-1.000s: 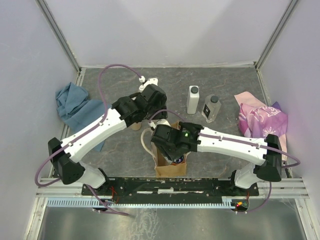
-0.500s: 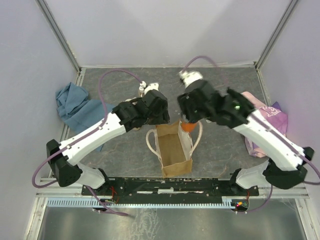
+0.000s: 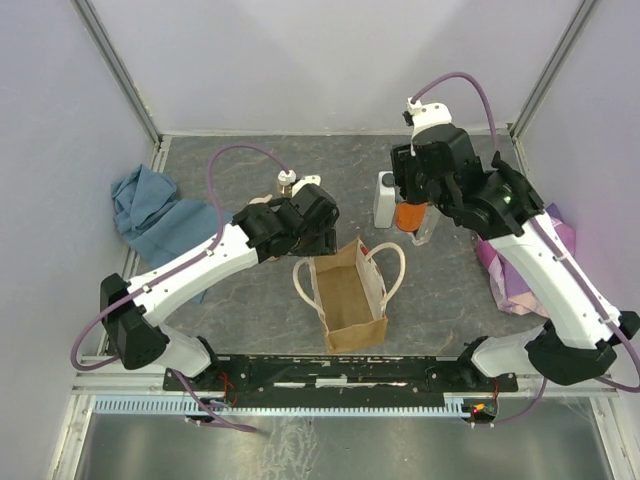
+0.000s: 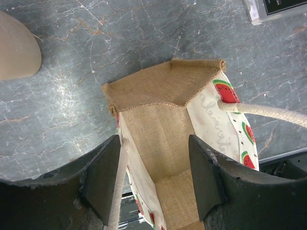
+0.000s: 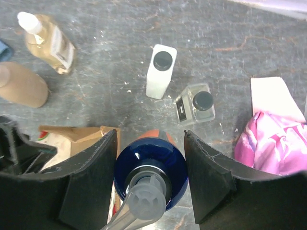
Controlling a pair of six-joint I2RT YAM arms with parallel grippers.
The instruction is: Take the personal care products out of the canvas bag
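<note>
grey marbled tabletop (image 3: 250, 290) is carrying the tan-brown canvas bag with cream loop handles (image 3: 345, 300), standing open between the arms. right gripper (image 5: 149, 191) is clamping a dark blue bottle with grey pump (image 5: 144, 160), raised outside the bag near the white squarish bottle (image 5: 158, 76) and clear bottle (image 5: 194, 105). left gripper (image 4: 153, 177) is hovering with jaws wide apart over the bag's far end.

top overhead; wrists look down, close; all share bag (image 3: 348, 296)
</note>
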